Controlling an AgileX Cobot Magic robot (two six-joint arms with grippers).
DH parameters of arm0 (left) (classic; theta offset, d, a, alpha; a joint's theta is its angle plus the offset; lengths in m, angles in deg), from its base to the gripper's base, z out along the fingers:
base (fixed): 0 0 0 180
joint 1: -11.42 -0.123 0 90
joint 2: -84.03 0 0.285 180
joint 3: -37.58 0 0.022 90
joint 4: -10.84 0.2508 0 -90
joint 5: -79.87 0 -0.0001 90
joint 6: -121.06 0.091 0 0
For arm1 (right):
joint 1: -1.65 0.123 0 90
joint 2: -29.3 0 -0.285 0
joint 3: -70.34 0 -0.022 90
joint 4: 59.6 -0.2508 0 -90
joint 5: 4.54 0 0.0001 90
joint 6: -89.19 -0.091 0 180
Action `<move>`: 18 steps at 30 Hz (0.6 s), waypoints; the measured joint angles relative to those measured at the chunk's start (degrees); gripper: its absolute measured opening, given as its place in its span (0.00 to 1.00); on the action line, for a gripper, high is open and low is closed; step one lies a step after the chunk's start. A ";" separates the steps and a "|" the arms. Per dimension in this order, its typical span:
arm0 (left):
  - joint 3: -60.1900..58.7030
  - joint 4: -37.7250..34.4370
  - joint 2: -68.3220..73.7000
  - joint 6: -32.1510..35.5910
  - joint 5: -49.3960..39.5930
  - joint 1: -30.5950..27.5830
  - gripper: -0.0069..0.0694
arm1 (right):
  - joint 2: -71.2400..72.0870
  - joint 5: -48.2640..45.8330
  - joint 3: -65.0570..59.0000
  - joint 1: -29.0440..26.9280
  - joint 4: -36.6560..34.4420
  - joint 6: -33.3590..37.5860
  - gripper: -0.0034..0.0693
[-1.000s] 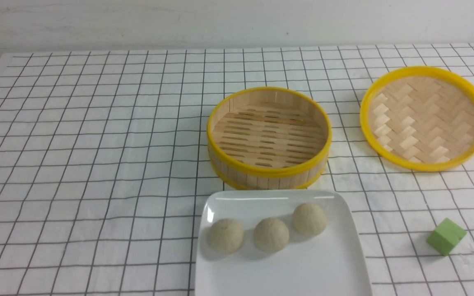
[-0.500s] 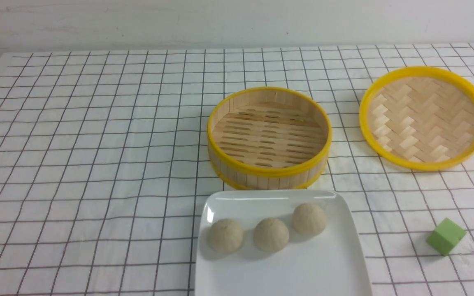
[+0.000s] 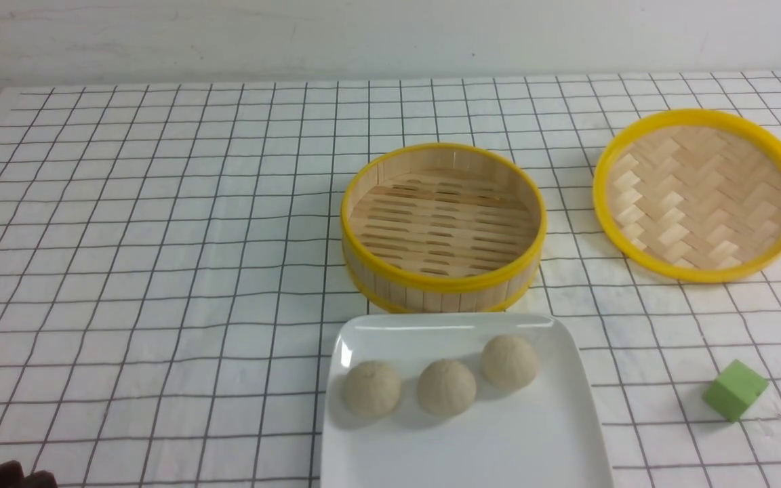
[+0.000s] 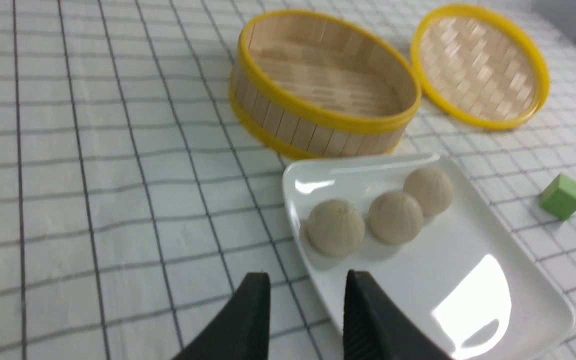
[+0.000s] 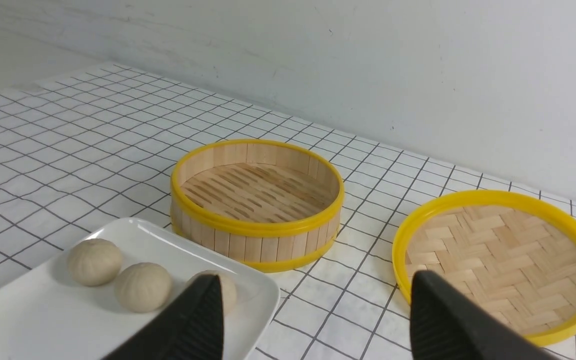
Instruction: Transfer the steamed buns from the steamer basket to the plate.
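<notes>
Now our three buns (image 3: 441, 379) sit in a row on the plate (image 3: 499, 447), at six o'clock from the empty basket (image 3: 442, 227). Our left gripper (image 4: 305, 295) is part open, our right gripper (image 5: 315, 305) spread wide, both holding nothing.

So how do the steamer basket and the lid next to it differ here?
The steamer basket is deep, with an upright wooden wall and slatted floor; the lid is shallow with a herringbone weave. The basket stands right behind the plate; the lid lies apart, to the right. Both are round, yellow-rimmed and empty.
</notes>
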 joint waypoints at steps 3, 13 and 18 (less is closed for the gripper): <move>0.00 1.43 0.00 0.27 5.33 0.00 0.41 | 0.00 0.00 0.00 0.00 0.00 0.00 0.73; -10.44 10.53 0.00 1.15 13.37 -9.55 0.41 | 0.00 0.00 0.00 0.00 -0.06 0.00 0.73; -15.80 10.04 0.00 2.57 17.44 -19.13 0.41 | 0.00 0.00 0.00 0.00 -0.06 0.00 0.73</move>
